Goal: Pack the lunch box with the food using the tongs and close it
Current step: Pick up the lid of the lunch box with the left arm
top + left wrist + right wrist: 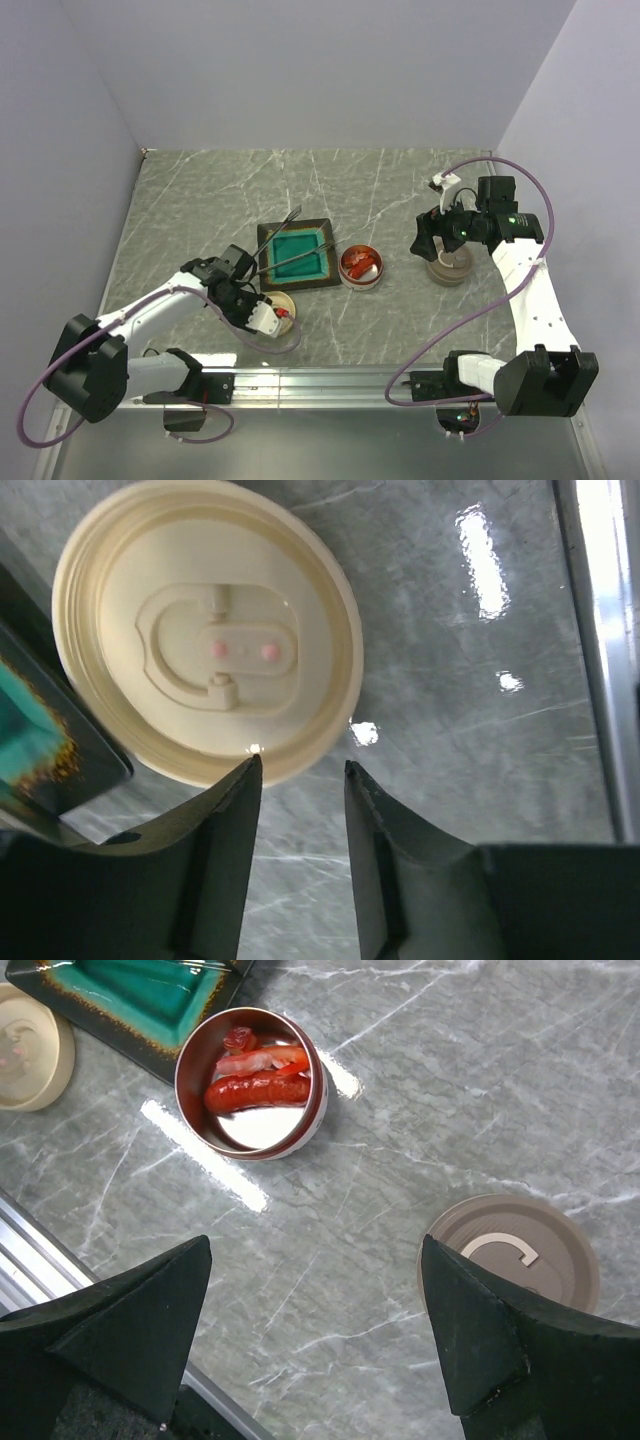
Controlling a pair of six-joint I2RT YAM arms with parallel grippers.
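Your left fingers (225,860) hung half-open, empty, by the cream lid (200,630) — probably to grab it; right fingers (130,1330) wide, empty.

Left arm (150,310): base at near left, link reaching right and slightly far, wrist bent back so the left gripper (300,770) points down and toward the near right. Its dark fingers (225,860) stand a narrow gap apart, not touching. Right arm (530,290): base at near right, link rising toward the far side, wrist turned left. Right gripper (315,1250) aimed downward, its fingers (130,1330) spread wide.
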